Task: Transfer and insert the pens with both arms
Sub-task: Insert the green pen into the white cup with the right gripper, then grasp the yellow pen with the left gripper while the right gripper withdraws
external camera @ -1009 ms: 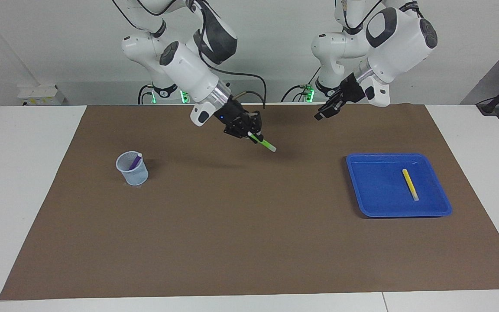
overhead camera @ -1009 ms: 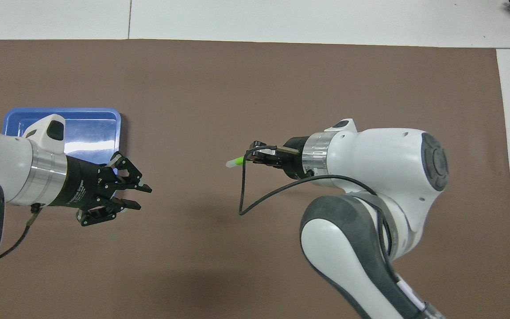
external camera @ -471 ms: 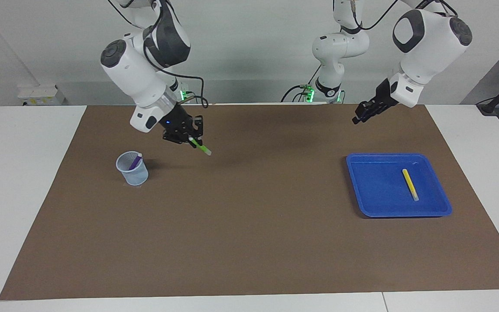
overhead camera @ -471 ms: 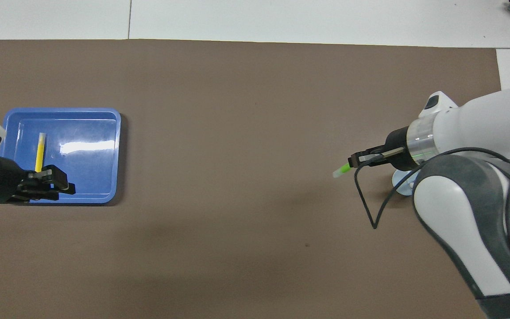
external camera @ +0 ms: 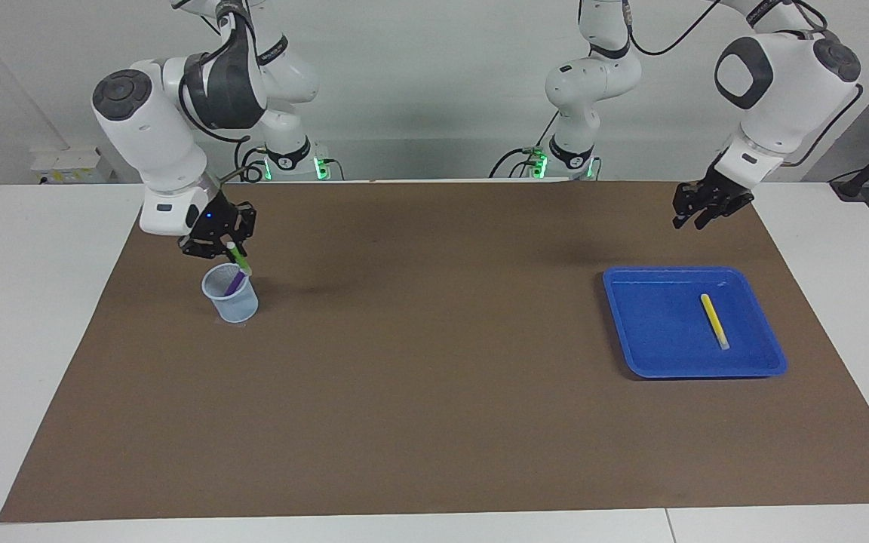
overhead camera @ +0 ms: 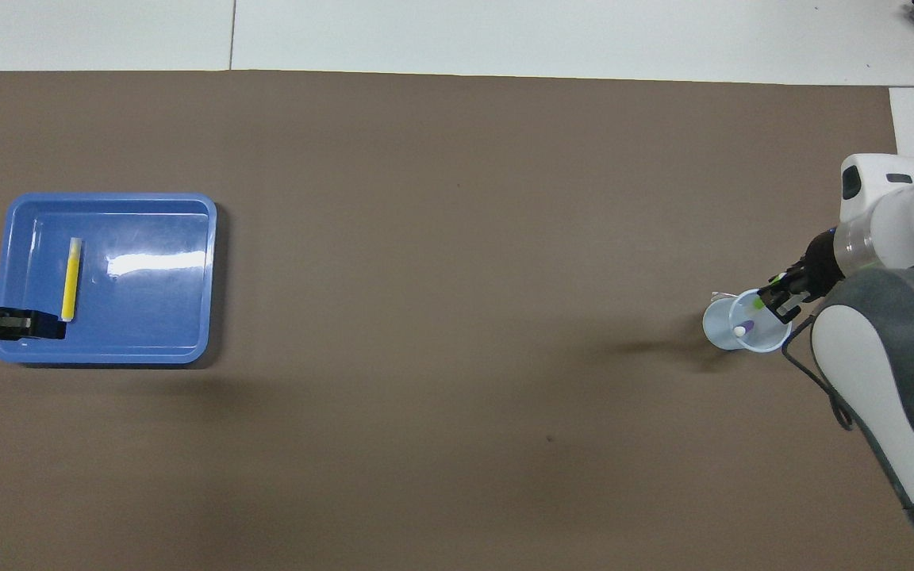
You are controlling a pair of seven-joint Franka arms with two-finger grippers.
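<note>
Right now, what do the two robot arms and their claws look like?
Both arms are bulky, rounded white shells with dark grey bands at the joints and black cables looping along them. A silver ring joins each wrist to a black two-finger claw: the right claw shows a small blue light, the left claw none. Green lights glow at both bases.

Bright, even overhead light; white glare on the blue tray [overhead camera: 187, 277].
</note>
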